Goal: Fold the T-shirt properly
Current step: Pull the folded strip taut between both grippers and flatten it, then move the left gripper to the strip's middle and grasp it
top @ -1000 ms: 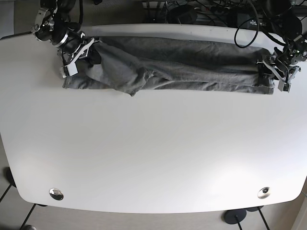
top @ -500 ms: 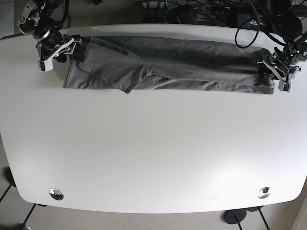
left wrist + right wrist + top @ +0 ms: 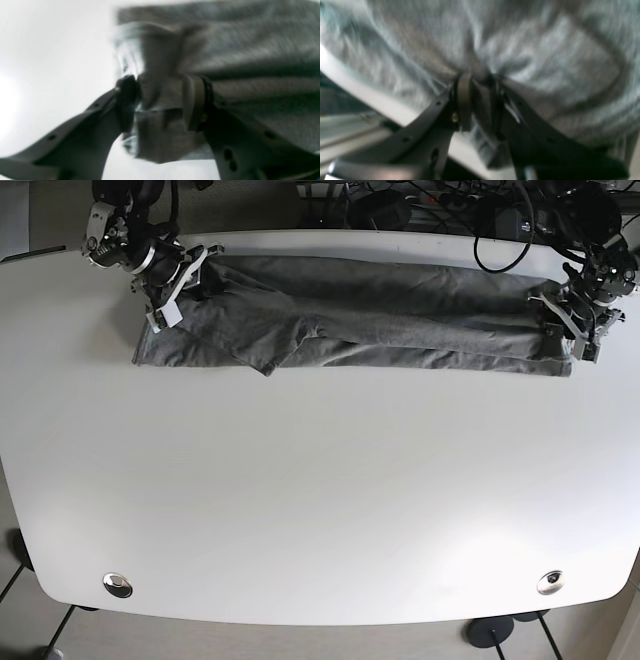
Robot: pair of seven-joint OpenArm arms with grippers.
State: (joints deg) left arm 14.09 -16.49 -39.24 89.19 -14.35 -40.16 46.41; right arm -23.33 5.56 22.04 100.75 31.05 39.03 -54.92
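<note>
1. The grey T-shirt point(image 3: 350, 325) lay stretched in a long, narrow band along the far edge of the white desk point(image 3: 320, 500), running from one arm to the other.
2. The right hand point(image 3: 172, 288) sat at the end of the T-shirt on the base view's left; in its wrist view, its 2 fingers point(image 3: 463, 100) were clenched on a bunched fold of the grey fabric point(image 3: 520, 50), with the cloth pulled into creases around the pinch.
3. The left hand point(image 3: 572, 330) sat at the opposite end of the T-shirt, near the desk's far corner; in its wrist view, its fingers point(image 3: 195, 100) straddled the hem of the cloth point(image 3: 250, 62) with fabric between them, still open and closing on the edge, though the picture was blurred.
4. A loose flap of the T-shirt hung down toward the near side, closer to the right hand, forming a point.
5. 2 round metal fittings point(image 3: 117, 584) sat in the desk near its front corners.
</note>
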